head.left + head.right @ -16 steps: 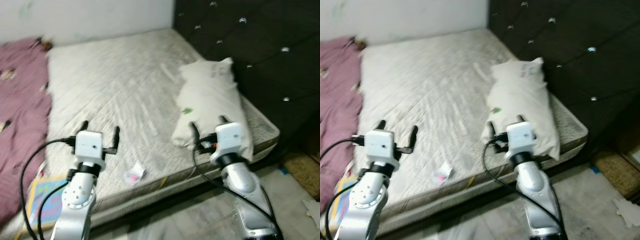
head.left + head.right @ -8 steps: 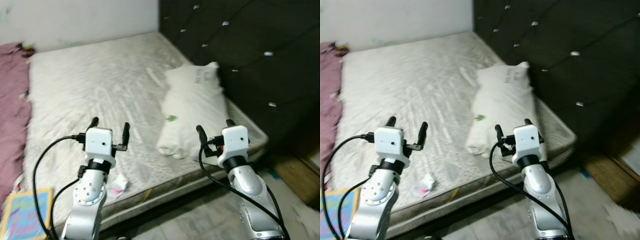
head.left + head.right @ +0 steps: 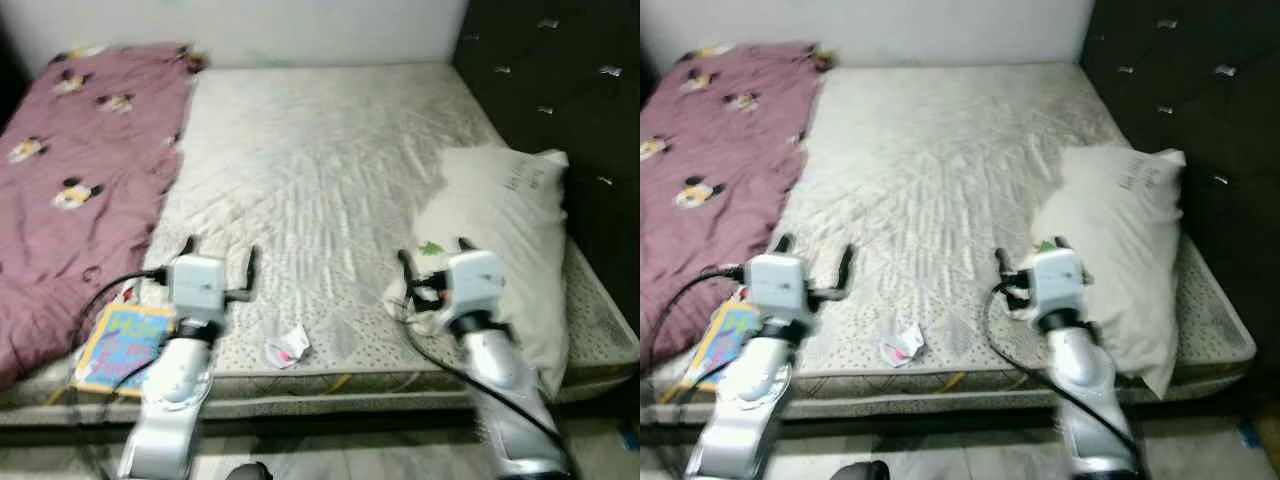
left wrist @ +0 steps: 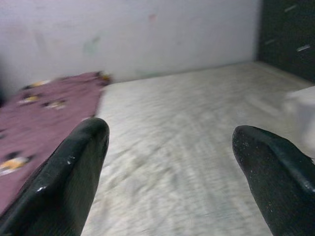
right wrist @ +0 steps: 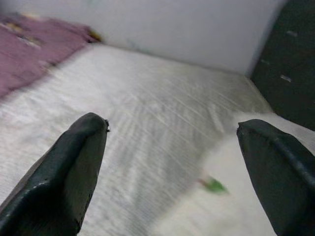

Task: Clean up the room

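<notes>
Bed: a bare quilted mattress (image 3: 330, 190) against a white wall, with a dark tufted headboard (image 3: 560, 90) on the robot's right.
Blanket: a maroon blanket (image 3: 80, 190) with small printed figures covers the left part of the mattress and hangs over its near left corner.
Pillow: a white pillow (image 3: 505, 230) lies on the right part of the mattress, beside the headboard.
Wrapper: a small crumpled white and pink wrapper (image 3: 288, 347) lies on the mattress near the front edge, between the two arms.
Book: a colourful flat book (image 3: 115, 335) lies at the front left edge, just beside the blanket.
Left claw: the left claw (image 3: 218, 262) is held over the front of the mattress, fingers spread wide and holding nothing.
Right claw: the right claw (image 3: 434, 258) is raised in front of the pillow's near end, fingers apart and holding nothing.
</notes>
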You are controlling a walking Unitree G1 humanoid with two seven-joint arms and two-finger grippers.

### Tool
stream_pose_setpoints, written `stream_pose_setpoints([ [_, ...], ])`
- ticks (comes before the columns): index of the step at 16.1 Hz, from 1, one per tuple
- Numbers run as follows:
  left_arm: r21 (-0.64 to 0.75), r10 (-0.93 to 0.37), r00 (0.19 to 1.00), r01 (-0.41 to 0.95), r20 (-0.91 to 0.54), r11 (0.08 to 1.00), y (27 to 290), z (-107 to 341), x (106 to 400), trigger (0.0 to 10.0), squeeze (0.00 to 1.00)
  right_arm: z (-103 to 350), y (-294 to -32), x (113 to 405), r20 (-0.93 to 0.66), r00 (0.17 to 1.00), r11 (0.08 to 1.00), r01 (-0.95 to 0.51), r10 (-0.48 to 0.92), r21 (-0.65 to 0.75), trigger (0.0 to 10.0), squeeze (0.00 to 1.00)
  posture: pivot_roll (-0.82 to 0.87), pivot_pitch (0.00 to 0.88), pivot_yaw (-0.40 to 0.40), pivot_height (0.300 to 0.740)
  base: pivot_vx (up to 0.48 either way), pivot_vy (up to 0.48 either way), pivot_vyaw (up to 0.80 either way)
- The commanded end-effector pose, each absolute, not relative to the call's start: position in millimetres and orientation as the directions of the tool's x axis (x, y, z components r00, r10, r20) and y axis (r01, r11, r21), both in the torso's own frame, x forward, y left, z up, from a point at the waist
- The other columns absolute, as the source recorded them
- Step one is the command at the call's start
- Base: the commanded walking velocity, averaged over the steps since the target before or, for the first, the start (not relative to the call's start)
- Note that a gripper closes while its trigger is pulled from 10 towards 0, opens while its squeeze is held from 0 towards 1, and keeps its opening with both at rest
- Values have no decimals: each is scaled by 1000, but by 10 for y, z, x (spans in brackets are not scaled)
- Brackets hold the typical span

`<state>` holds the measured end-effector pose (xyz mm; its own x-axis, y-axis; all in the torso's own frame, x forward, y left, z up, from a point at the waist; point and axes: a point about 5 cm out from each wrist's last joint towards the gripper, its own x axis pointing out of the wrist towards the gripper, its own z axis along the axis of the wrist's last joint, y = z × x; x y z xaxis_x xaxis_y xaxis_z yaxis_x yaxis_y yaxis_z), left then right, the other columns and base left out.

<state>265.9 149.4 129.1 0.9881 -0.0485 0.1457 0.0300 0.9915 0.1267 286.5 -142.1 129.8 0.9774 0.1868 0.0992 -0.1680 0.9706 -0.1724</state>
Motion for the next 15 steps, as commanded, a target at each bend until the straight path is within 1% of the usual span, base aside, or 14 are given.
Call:
stream_pose_setpoints([
  [1, 114, -70, 987, 54, 146, 992, 1447, 1301, 2662, 10000, 0, 1278, -1480, 2854, 92, 981, 970, -153, 173, -186, 10000, 0, -13, 125, -9, 740, 0, 0, 800],
  [4, 110, -73, 987, 58, 144, 992, 1446, 1300, 2668, 10000, 0, 1279, -1485, 2860, 95, 982, 975, -149, 166, -167, 10000, 0, -13, 124, -9, 740, 0, 0, 700],
  [9, 83, -87, 986, 76, 139, 994, 1425, 1291, 2675, 10000, 0, 1291, -1505, 2885, 99, 983, 980, -139, 154, -145, 10000, 0, -16, 122, -9, 740, 0, 460, 0],
  [11, 88, -89, 987, 78, 137, 993, 1428, 1288, 2681, 10000, 0, 1295, -1514, 2899, 99, 985, 986, -132, 142, -100, 10000, 0, -17, 119, -8, 740, 0, 480, 0],
  [15, 86, -87, 987, 76, 131, 993, 1430, 1275, 2685, 10000, 0, 1304, -1520, 2921, 101, 986, 988, -125, 134, -95, 10000, 0, -16, 119, -8, 740, 0, 480, 0],
])
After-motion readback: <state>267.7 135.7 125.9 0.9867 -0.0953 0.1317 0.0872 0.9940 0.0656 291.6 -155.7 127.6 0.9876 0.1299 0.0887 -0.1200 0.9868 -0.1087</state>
